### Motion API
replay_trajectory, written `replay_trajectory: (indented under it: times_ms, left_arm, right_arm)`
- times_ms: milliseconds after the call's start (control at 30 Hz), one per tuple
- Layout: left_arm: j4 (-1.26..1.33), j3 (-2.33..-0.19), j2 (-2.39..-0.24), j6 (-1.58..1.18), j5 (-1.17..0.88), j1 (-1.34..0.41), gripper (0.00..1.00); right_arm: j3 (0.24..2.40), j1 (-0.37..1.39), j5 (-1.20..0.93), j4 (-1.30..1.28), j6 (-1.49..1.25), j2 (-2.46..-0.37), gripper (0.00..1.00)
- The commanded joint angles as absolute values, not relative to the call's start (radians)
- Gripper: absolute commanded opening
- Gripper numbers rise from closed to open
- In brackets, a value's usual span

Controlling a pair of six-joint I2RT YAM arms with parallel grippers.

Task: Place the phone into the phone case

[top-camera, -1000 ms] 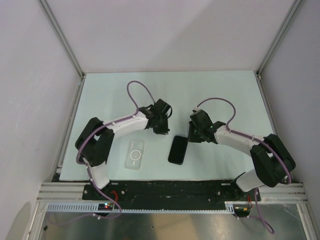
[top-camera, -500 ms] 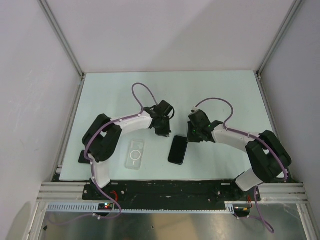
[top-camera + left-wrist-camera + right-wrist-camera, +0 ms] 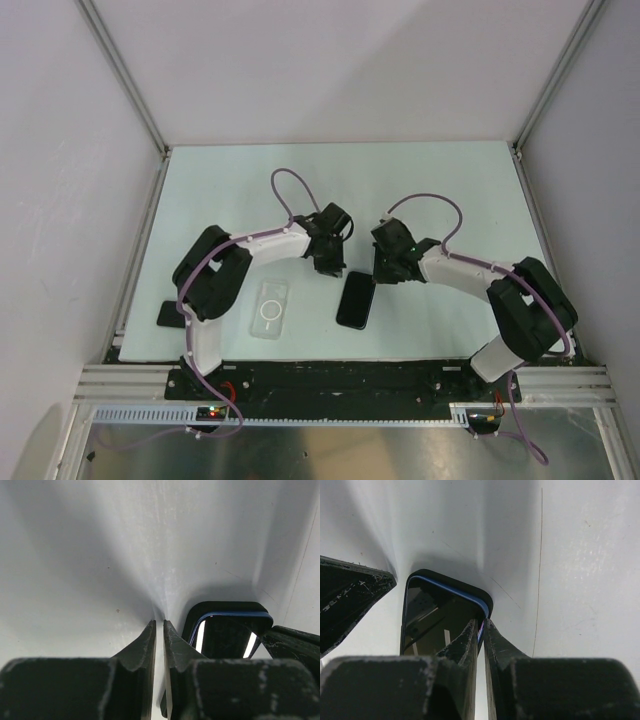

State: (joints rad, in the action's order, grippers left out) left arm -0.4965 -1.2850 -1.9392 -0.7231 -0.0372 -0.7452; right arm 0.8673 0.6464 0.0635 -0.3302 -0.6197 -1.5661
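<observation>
The black phone (image 3: 356,300) lies screen up on the white table near the front middle. To its left lies the clear phone case (image 3: 270,308), its white ring showing. My right gripper (image 3: 383,275) is at the phone's far right corner. In the right wrist view its jaws (image 3: 481,622) are nearly shut at the blue-rimmed edge of the phone (image 3: 435,617). My left gripper (image 3: 330,268) hovers just beyond the phone's far left corner. Its jaws (image 3: 160,622) are nearly together with nothing between them, beside the phone (image 3: 225,635).
A small dark flat object (image 3: 168,314) lies at the table's left edge beside the left arm. White walls and metal rails close in the table (image 3: 450,190) on three sides. The left gripper's finger (image 3: 350,595) shows in the right wrist view.
The right gripper's jaws have closed beside the phone's edge. Both arms' elbows have shifted, which uncovers the dark object at the left edge. Phone and case have not moved.
</observation>
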Motion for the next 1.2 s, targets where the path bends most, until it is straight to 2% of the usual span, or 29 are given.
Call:
replay_trajectory:
  times_ms: [0,1167]
  left_arm:
    - [-0.490,-1.327,-1.947,-0.710,-0.050,-0.751,0.15]
    - [-0.492,-1.352,-1.956,-0.695,-0.066,-0.750,0.15]
  right_arm:
    - [0.881,0.669,0.170,-0.350,-0.633,-1.640,0.11]
    - [0.886,0.733,0.202,-0.372,-0.697,-1.842,0.08]
